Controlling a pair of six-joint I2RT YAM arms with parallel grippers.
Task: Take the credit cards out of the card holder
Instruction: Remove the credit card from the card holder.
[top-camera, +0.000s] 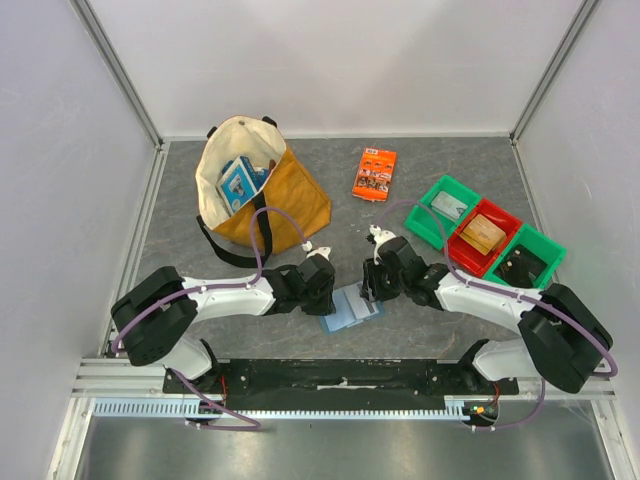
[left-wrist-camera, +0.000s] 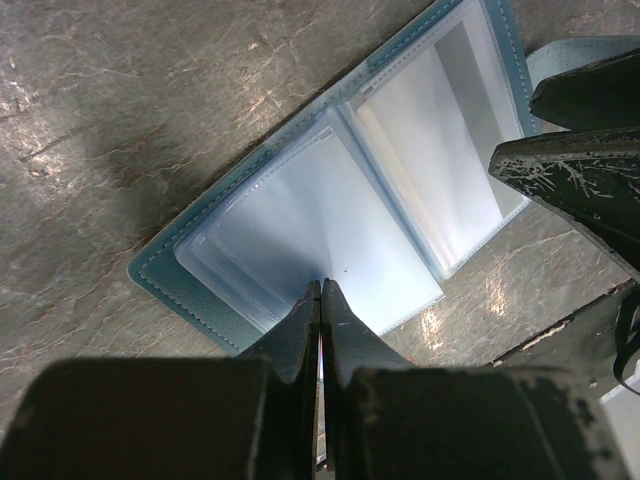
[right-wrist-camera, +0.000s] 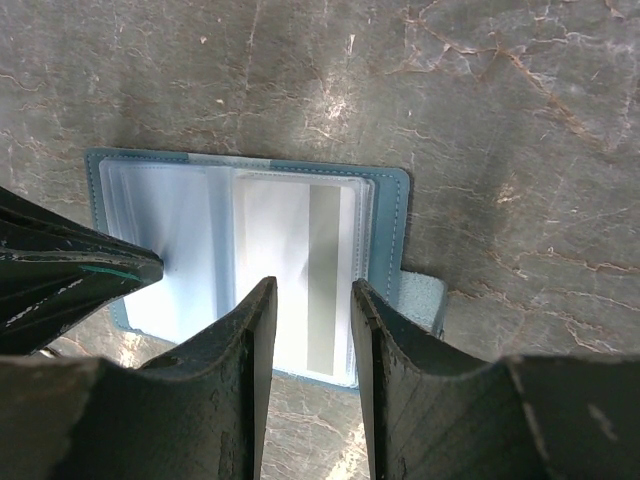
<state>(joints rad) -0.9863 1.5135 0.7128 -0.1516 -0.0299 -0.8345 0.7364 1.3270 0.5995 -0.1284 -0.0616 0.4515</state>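
Card (right-wrist-camera: 305, 240), thin, stiff, slick and light, tucked in clear sleeve (right-wrist-camera: 300, 200) of holder (right-wrist-camera: 385, 215) lying open on tabletop (right-wrist-camera: 450, 100); likely best pinched at exposed edge, soft sleeve apt to drag along. Left pincer (left-wrist-camera: 321, 290) closed, tips on holder's left half; right pincer (right-wrist-camera: 313, 295) parted, empty, above card.

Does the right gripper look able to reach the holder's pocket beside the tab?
Probably yes. The right gripper hangs open right over that pocket of the open holder, with nothing between. The left gripper, shut, has its tip at the other page, off to the side.
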